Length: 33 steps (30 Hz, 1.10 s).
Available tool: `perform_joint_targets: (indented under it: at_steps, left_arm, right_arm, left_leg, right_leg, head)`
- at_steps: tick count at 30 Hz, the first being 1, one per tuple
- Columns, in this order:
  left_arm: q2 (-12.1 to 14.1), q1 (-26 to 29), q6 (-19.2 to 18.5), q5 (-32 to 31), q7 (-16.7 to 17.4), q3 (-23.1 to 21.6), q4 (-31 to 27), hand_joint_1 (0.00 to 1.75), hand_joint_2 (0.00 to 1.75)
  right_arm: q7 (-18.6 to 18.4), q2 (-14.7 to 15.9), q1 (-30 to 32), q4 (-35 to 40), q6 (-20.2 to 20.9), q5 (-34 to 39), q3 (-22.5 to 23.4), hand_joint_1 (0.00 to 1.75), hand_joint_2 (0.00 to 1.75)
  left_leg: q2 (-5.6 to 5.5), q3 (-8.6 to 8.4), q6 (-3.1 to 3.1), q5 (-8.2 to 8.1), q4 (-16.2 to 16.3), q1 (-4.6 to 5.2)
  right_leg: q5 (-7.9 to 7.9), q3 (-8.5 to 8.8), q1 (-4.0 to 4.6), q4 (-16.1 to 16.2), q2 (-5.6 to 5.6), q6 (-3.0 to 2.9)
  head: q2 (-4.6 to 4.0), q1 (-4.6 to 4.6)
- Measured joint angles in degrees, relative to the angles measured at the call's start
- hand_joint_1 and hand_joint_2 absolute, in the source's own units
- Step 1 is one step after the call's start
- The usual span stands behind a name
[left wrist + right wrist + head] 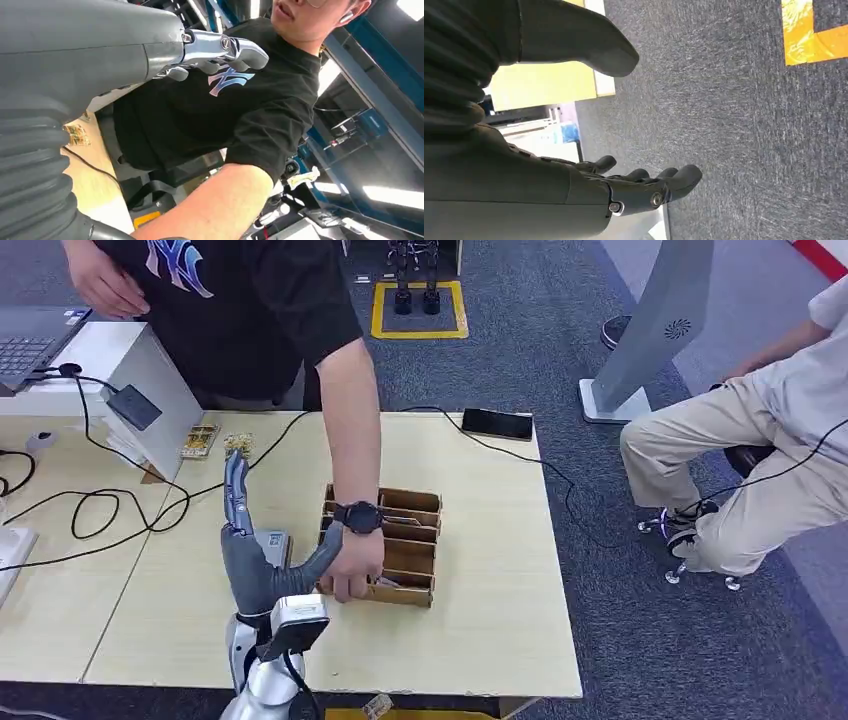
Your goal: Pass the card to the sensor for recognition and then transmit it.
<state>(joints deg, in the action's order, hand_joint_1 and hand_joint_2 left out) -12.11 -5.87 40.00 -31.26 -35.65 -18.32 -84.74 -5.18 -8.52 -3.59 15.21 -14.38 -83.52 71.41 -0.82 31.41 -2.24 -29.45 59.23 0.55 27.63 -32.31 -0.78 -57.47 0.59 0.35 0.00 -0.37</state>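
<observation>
My left hand [252,570] is raised over the wooden table [490,640], fingers stretched up and apart, thumb pointing toward a person's hand [352,568]. Nothing lies in its palm. That person's hand, with a black watch, reaches into the front slot of a wooden card box [415,530]. In the left wrist view my left hand [150,50] stands before the person's black shirt [210,115], with their forearm [215,210] close beside it. My right hand [589,195] hangs over the grey carpet with its fingers loosely spread, holding nothing. A small black device [135,406] on a cable is fixed to a white box [110,360].
Two patterned cards [200,440] lie on the table at the back, next to the white box. Black cables [100,510] loop over the left side. A laptop [30,340] sits at the far left, a phone [497,423] at the back edge. A seated person [760,450] is at right.
</observation>
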Motion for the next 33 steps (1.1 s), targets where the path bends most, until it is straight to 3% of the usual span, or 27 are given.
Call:
perform_joint_targets:
  at_steps: [25, 29, 33]
  left_arm:
    - [0.0, 0.0, 0.0, 0.4, 0.3, 0.0, 0.6, 0.00, 1.75]
    - [0.0, 0.0, 0.0, -2.4, 0.2, 0.0, 0.9, 0.00, 1.75]
    - [0.5, 0.5, 0.0, -5.2, -3.4, 0.2, 1.2, 0.00, 1.75]
  right_arm:
    - [-0.3, 0.2, 0.0, -0.1, -0.5, -0.4, -0.6, 0.00, 1.75]
    - [-0.2, 0.2, 0.0, -0.1, -0.5, -0.5, -0.6, 0.00, 1.75]
    - [0.1, 0.5, 0.0, -0.1, 0.2, -1.1, -0.9, 0.00, 1.75]
  left_leg:
    - [0.00, 0.00, 0.00, 0.00, 0.0, 0.00]
    - [0.00, 0.01, 0.00, 0.00, 0.0, 0.00]
    - [0.01, 0.01, 0.00, 0.00, 0.0, 0.00]
  right_leg:
    - [0.00, 0.00, 0.00, 0.0, 0.00, 0.00]
    - [0.00, 0.00, 0.00, 0.0, 0.00, 0.00]
    - [0.00, 0.00, 0.00, 0.0, 0.00, 0.00]
  head:
    - [0.00, 0.00]
    - [0.00, 0.00]
    - [0.00, 0.00]
